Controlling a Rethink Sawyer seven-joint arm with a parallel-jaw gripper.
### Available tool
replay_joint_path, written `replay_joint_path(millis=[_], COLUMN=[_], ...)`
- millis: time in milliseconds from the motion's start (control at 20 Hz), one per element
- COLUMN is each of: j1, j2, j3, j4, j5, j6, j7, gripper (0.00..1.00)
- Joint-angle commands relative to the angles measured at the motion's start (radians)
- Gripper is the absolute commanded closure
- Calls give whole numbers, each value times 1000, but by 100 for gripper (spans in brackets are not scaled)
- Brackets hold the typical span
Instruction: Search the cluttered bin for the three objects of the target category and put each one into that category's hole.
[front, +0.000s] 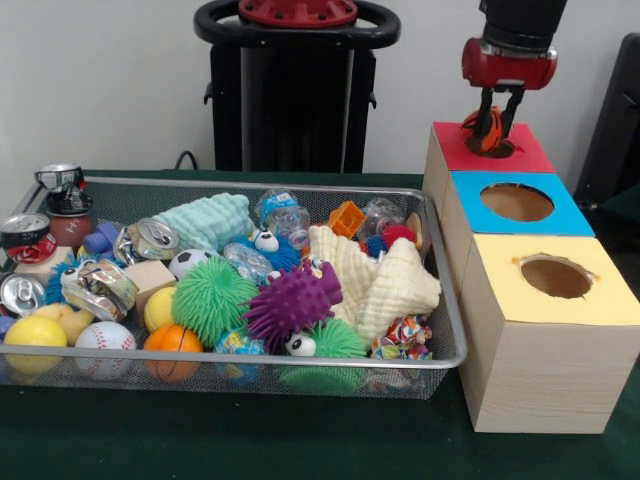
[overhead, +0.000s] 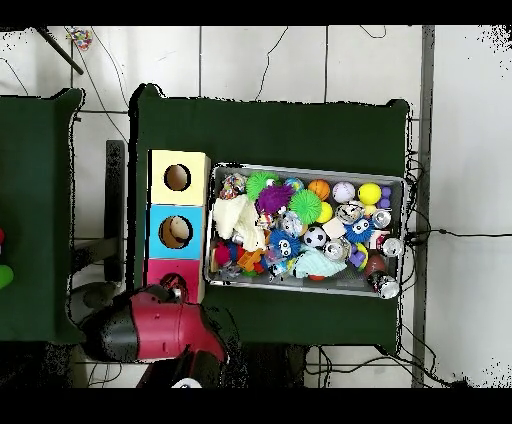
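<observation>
My gripper (front: 496, 128) hangs over the hole of the red-topped box (front: 530, 152) at the far right, shut on a small orange ball with black stripes (front: 490, 130) that sits right at the hole's mouth. In the wire bin (front: 446, 310) lie more balls: a baseball (front: 104, 337), an orange basketball (front: 172, 340), a soccer ball (front: 186, 262) and a yellow ball (front: 35, 332). In the overhead view the red arm (overhead: 150, 325) covers the gripper and part of the red box (overhead: 158, 272).
A blue-topped box (front: 570, 210) and a yellow-topped box (front: 610, 300), each with a round hole, stand in a row in front of the red one. The bin also holds crushed cans (front: 25, 232), spiky green (front: 210, 298) and purple (front: 292, 305) toys, and cream cloths (front: 385, 285).
</observation>
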Motion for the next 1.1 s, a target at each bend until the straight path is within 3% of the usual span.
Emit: replay_joint_path(millis=[50, 250, 500, 750, 1100], j1=[-97, -139, -68, -18, 53], j2=[74, 69, 118, 155, 220], j3=[112, 143, 37, -3, -43], j4=[-117, -108, -165, -199, -209], j5=[-64, -84, -124, -128, -112], j6=[15, 16, -9, -17, -109], j7=[29, 21, 90, 135, 189], gripper=[100, 100, 100, 100, 100])
